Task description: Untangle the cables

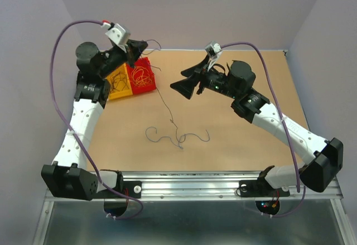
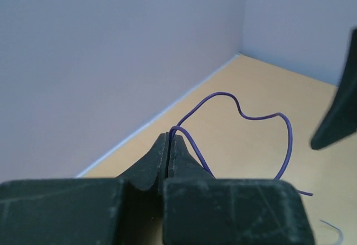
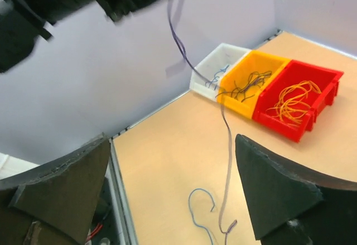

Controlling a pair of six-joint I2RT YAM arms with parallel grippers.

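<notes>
Matt tabletop (image 1: pixel 240 136), perhaps fibreboard, glossy plastic red bin (image 3: pixel 277 122), scuffed matt left gripper fingers (image 2: pixel 149 167)

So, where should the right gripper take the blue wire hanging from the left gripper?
Probably the low stretch of the blue wire, just above the tangle on the table, approached from the right. There it hangs free of the table, while the left gripper pins its top end.

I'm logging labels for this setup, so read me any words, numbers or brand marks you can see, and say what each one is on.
No readable text in any view.
The red bin, yellow bin and white bin carry no labels.
The white arm links show no print.
The left gripper, shut on a blue cable, is plain black.
</notes>
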